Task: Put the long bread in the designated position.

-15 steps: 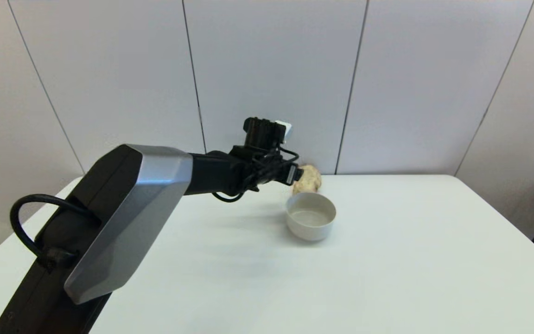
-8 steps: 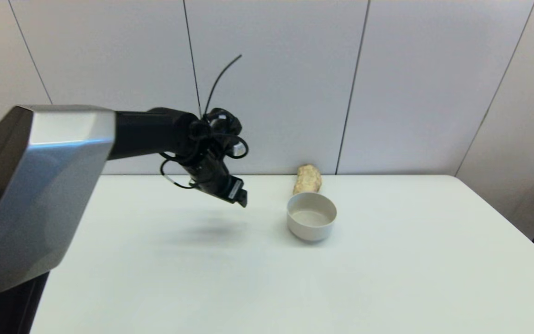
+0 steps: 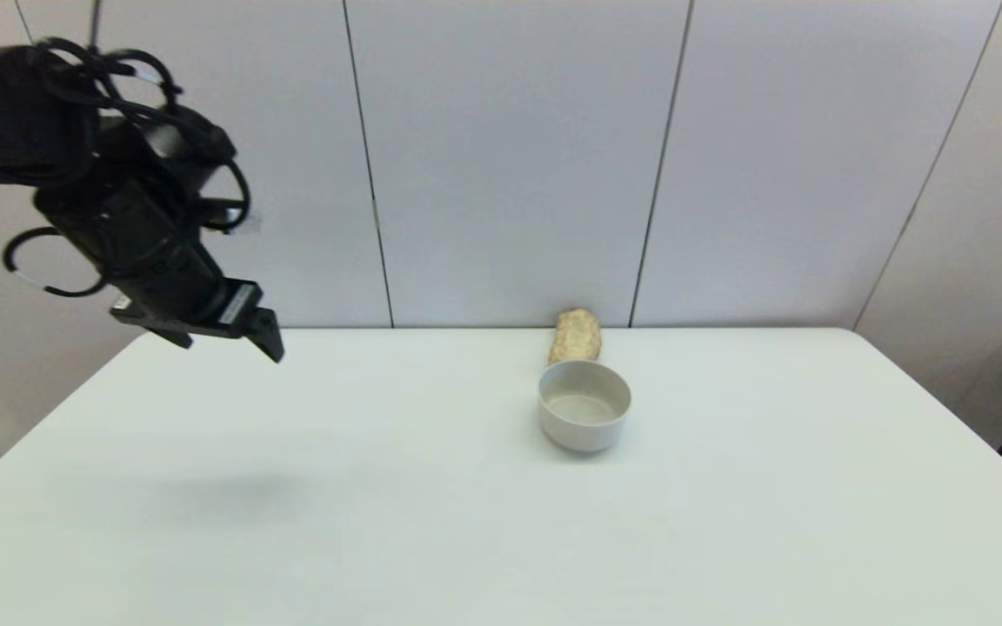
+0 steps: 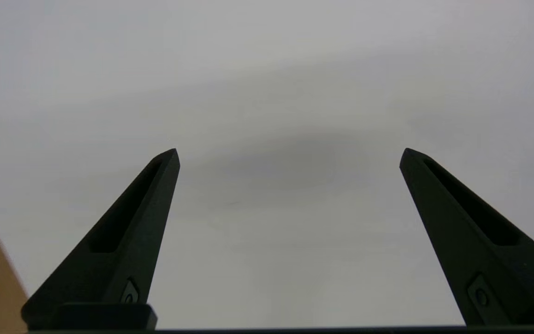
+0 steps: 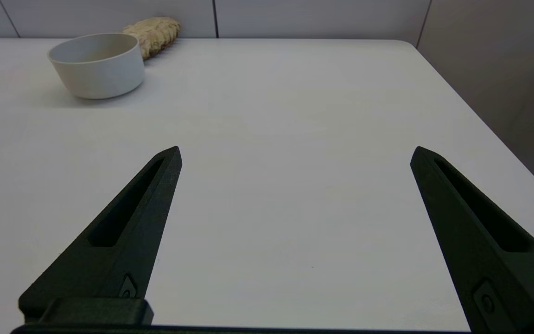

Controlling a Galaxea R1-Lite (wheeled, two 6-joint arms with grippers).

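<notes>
The long bread (image 3: pixel 576 335) lies on the table at the far edge, against the wall and directly behind the white bowl (image 3: pixel 584 416); its tan crust shows in the right wrist view too (image 5: pixel 153 31), beside the bowl (image 5: pixel 94 65). My left gripper (image 3: pixel 236 329) hangs over the left part of the table, well away from the bread. In its own view the left gripper (image 4: pixel 288 155) is open over bare table with nothing between the fingers. The right gripper (image 5: pixel 295 155) is also open and empty, low over the near right part of the table, outside the head view.
The white table (image 3: pixel 466 522) reaches back to a panelled wall (image 3: pixel 510 156). Its right edge and rounded far corner (image 5: pixel 410 44) show in the right wrist view. The bowl holds nothing.
My left arm has swung away from the bread, leftward and upward, from beside the bowl to over the table's left part. The bread stays behind the bowl.
</notes>
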